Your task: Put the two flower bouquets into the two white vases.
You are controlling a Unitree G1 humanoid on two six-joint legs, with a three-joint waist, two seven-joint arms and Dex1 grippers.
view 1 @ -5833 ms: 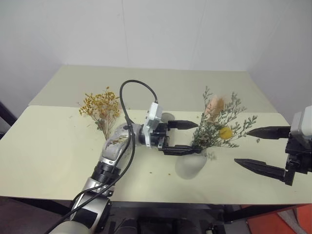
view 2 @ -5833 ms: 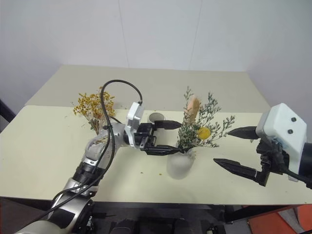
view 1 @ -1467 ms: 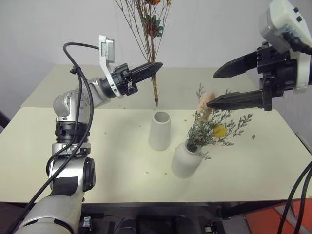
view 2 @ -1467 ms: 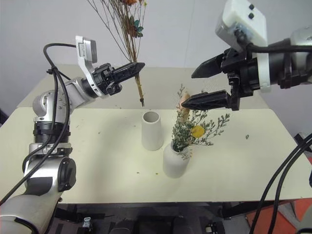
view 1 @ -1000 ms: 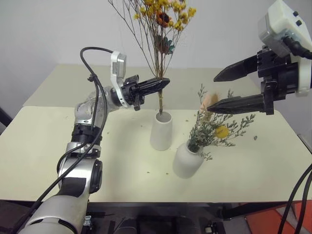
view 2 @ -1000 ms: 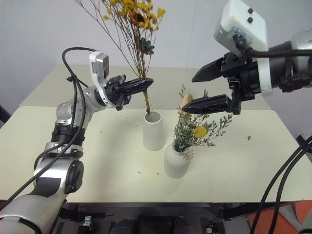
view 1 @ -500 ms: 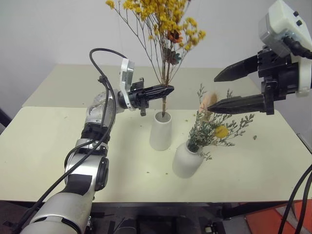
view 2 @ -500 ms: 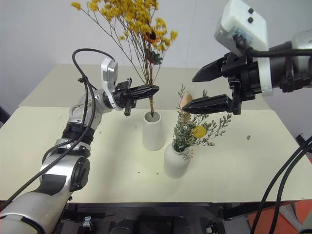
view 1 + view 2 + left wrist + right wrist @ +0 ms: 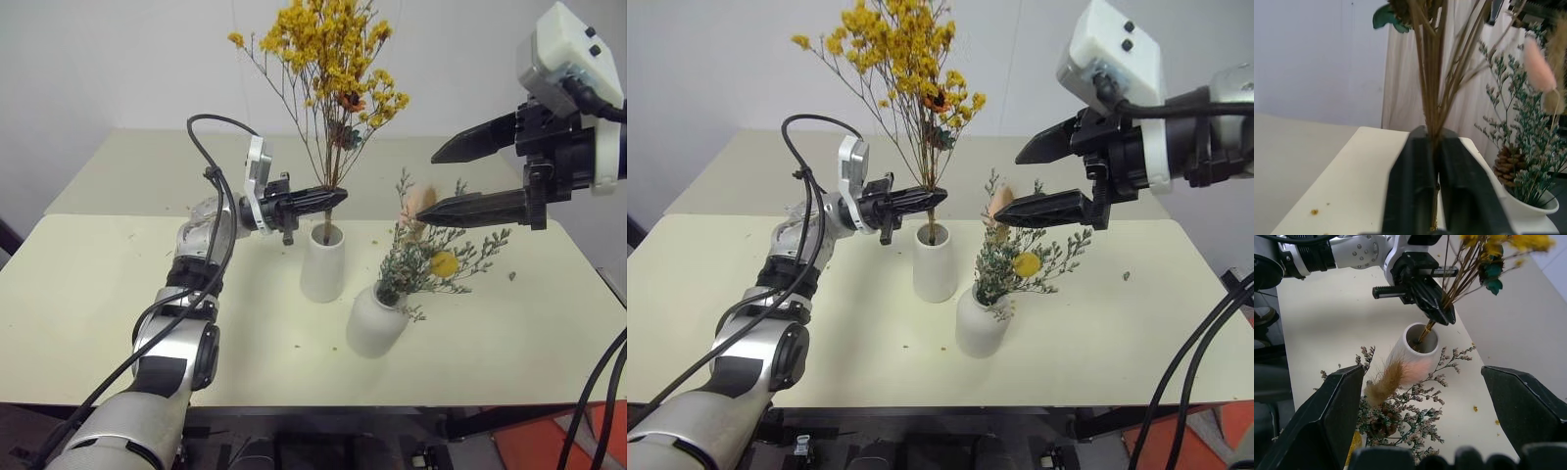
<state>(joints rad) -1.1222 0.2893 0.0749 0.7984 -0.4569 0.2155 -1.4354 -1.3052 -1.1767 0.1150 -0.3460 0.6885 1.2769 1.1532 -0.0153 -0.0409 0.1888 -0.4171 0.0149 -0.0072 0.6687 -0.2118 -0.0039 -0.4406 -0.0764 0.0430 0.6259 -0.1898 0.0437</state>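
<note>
The yellow bunch [image 9: 328, 59] stands almost straight up, and its thin stems go down into the mouth of the tall white vase [image 9: 322, 262]. The left tool [image 9: 328, 198] reaches in from 9 o'clock and sits just above the vase rim. Its two black fingers [image 9: 1420, 181] are pressed close on the stems, though from here one cannot tell how hard they squeeze. The stems point to 12 o'clock and the vase is at 6 o'clock under the tool, so the bunch only needs to slide down and be let go. The left arm is the near one for this.

The right tool [image 9: 475, 176] hangs up at 2 o'clock from the tall vase, with its fingers wide apart and nothing in them. Below it, the grey-green bunch [image 9: 431, 257] with the pink plume already sits in the round white vase [image 9: 373, 324] on the desk [image 9: 88, 294].

The right wrist view looks down into the tall vase and shows the stem ends inside the mouth. The head views see it from above at a slant, and they show that too.
</note>
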